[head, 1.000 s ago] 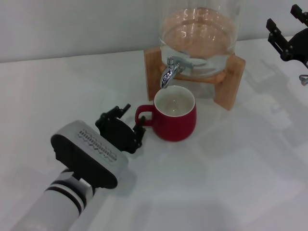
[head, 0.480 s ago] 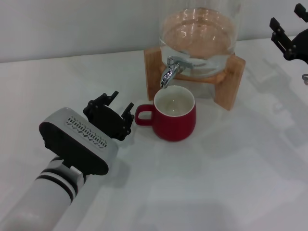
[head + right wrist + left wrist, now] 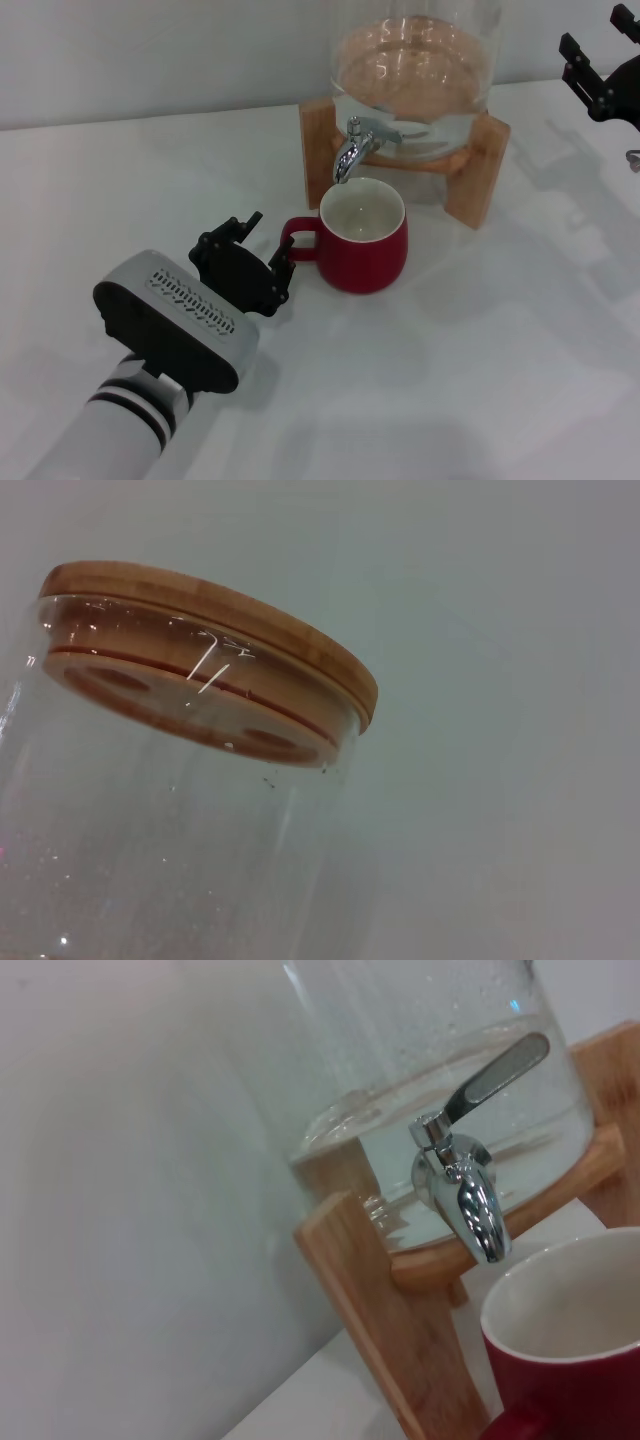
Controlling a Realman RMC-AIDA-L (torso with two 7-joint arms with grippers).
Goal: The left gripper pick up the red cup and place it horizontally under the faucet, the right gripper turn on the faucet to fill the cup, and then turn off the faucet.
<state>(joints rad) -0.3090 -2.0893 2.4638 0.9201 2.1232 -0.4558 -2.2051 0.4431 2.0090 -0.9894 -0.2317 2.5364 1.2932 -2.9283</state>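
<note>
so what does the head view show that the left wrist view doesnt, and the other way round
Only the head view shows the left gripper, open beside the red cup's handle, and the right gripper off at the far right, apart from the faucet.

Only the left wrist view shows the faucet's lever handle from the side, angled up against the glass jar, and the waterline inside it.

Both show the red cup upright under the spout, the faucet and the wooden stand.
</note>
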